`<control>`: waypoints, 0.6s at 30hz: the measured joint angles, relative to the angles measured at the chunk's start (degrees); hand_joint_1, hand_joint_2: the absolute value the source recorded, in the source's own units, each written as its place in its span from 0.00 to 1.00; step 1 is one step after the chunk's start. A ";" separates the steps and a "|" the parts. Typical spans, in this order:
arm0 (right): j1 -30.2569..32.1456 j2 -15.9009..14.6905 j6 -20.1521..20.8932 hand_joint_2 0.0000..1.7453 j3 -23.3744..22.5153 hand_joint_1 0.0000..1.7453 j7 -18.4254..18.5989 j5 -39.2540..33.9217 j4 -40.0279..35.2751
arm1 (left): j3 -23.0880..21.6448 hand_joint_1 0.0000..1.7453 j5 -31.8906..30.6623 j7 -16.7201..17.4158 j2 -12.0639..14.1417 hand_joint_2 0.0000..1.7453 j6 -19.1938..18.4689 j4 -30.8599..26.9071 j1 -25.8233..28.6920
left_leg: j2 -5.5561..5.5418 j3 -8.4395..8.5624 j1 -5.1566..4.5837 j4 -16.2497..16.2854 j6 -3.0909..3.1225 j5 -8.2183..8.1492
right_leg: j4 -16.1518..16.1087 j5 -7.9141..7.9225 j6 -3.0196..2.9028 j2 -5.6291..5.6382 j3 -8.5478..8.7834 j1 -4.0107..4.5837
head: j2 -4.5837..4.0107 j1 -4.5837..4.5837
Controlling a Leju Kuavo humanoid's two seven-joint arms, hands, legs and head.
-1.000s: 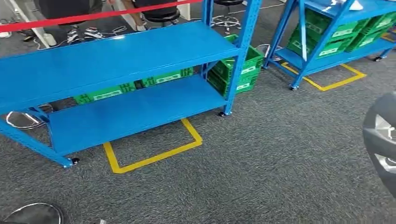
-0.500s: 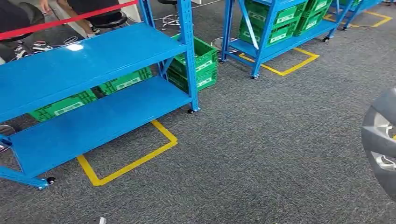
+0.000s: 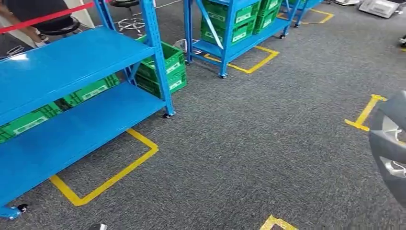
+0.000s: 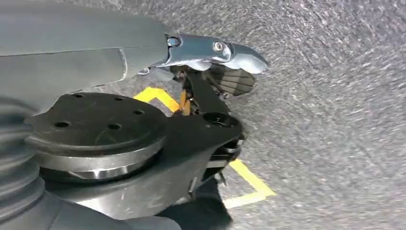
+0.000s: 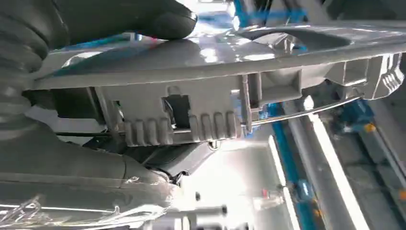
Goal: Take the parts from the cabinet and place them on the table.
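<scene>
My right hand [image 5: 72,28] grips a grey plastic part [image 5: 215,72] with ribbed clips and a thin metal rod along it; the thumb lies over its upper face. In the head view the same dark grey part [image 3: 390,148] juts in at the right edge, above the carpet. My left hand [image 4: 210,52] hangs over grey carpet with the thumb stretched out and nothing in it. A blue cabinet [image 3: 72,62] with two bare shelves stands at the left. A second blue cabinet [image 3: 225,43] holding green crates stands further back.
Stacked green crates [image 3: 170,67] sit on the floor beside the near cabinet, and more green crates [image 3: 91,91] behind it. Yellow tape outlines [image 3: 110,177] mark the carpet, one more [image 3: 364,112] at the right. A black stool [image 3: 60,26] and a red tape line stand behind.
The camera has swung to the right: the near and far cabinets slid left, and new yellow marks came into view. The part at the right edge keeps its place.
</scene>
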 joint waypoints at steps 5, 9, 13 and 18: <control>-0.79 1.20 -6.92 1.00 -3.69 1.00 -4.44 10.34 -1.59 | -0.15 0.00 -0.72 -0.26 0.09 1.00 -0.28 0.00 -0.30 | 3.43 0.54 -0.06 0.03 -0.54 -0.35 | -15.50 6.46 -0.26 -3.66 10.32 0.05 | 0.00 0.04; -1.58 1.33 -7.51 1.00 -5.44 1.00 -3.65 15.28 -1.66 | -0.28 0.00 -1.05 -0.57 0.31 1.00 -0.44 0.00 -0.34 | 5.66 0.68 -0.45 -0.14 -1.77 -0.37 | -16.57 6.30 -1.80 -2.42 10.03 0.77 | 0.00 -0.09; -1.23 1.33 -10.67 1.00 -3.51 1.00 -4.83 23.23 -1.46 | -0.57 0.00 -1.64 -0.79 0.57 1.00 -0.52 0.00 -0.66 | -0.15 -2.33 -0.09 6.64 -2.76 -5.34 | -17.42 7.19 -3.22 -0.06 9.77 0.31 | 0.00 -0.33; 0.20 0.90 -17.23 1.00 3.86 1.00 -6.31 27.59 -0.22 | -1.20 0.00 -2.60 -0.72 0.92 1.00 -0.63 0.00 -0.25 | -1.51 -6.98 -0.11 14.46 -2.51 -5.41 | -17.35 7.55 -3.31 3.87 9.27 0.42 | 0.00 -0.50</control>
